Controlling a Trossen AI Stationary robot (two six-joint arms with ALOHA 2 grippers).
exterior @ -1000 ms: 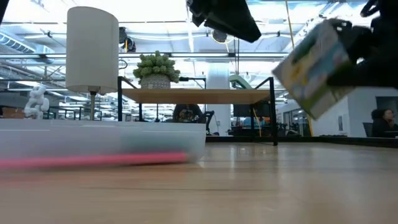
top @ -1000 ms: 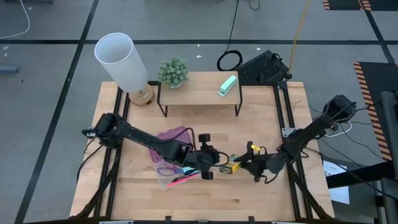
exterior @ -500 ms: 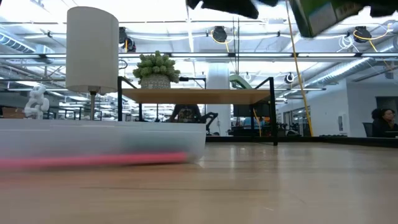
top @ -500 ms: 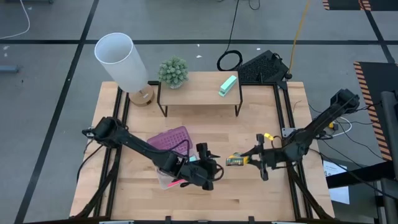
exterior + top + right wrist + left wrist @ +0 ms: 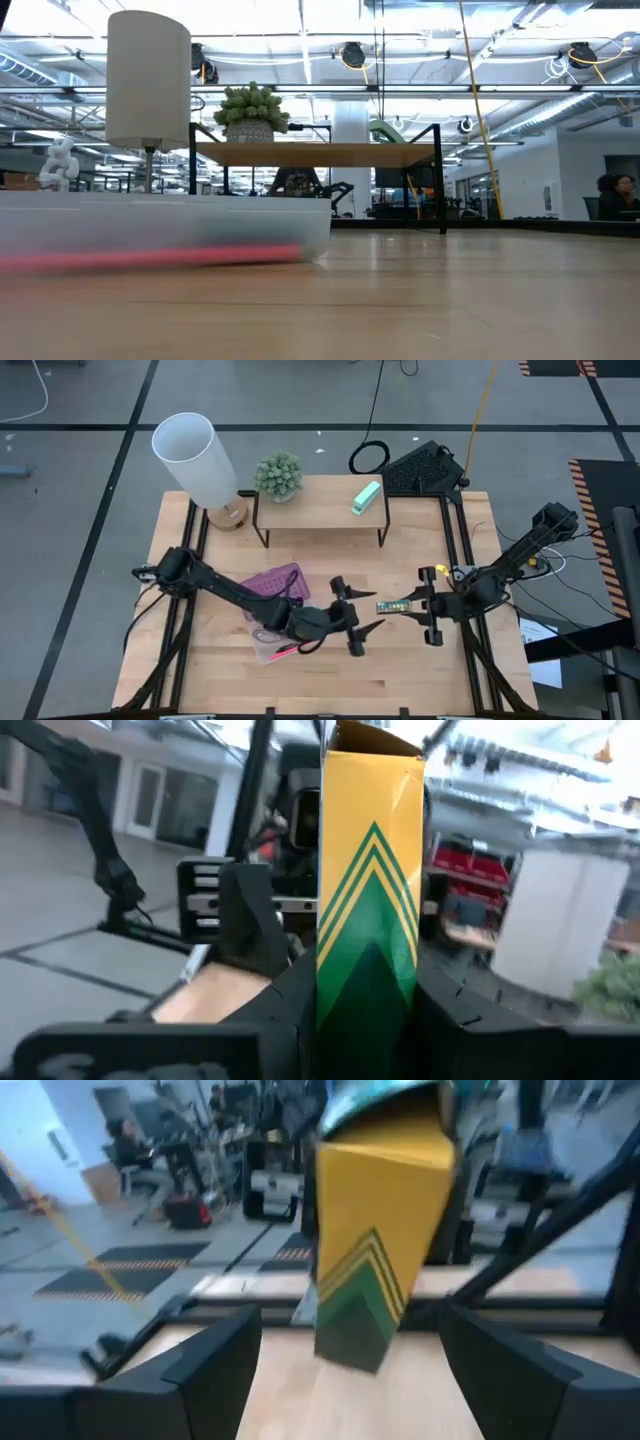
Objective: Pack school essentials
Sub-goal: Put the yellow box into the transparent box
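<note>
The yellow-green crayon box (image 5: 395, 605) hangs above the table right of centre, with my right gripper (image 5: 420, 606) shut on it. My left gripper (image 5: 362, 618) stands open just left of the box's free end (image 5: 350, 1330), its fingers spread wide and touching nothing. The clear case (image 5: 270, 645) rests on the table at centre left with a pink pencil (image 5: 150, 257) lying inside it. The case's purple lid (image 5: 275, 582) lies at its far side. The other school essentials are hidden or too small to tell. My right gripper pinches the crayon box between its two fingers (image 5: 290, 1005), on two opposite long sides at the end nearest the table's right edge (image 5: 335, 995). The fingers come level from the right and lie along the box. The box sticks out level toward the left, clear of the table.
A small wooden shelf (image 5: 320, 510) stands at the back with a potted plant (image 5: 278, 475) and a mint-green block (image 5: 366, 497) on it. A white lamp (image 5: 195, 460) stands at the back left. Bare tabletop (image 5: 400, 670) lies along the near edge.
My right gripper has risen with the crayon box and drawn back toward the table's right edge. The box has gone up out of the low view and turned from tilted to level. My left gripper has moved a little to the right, after the box.
</note>
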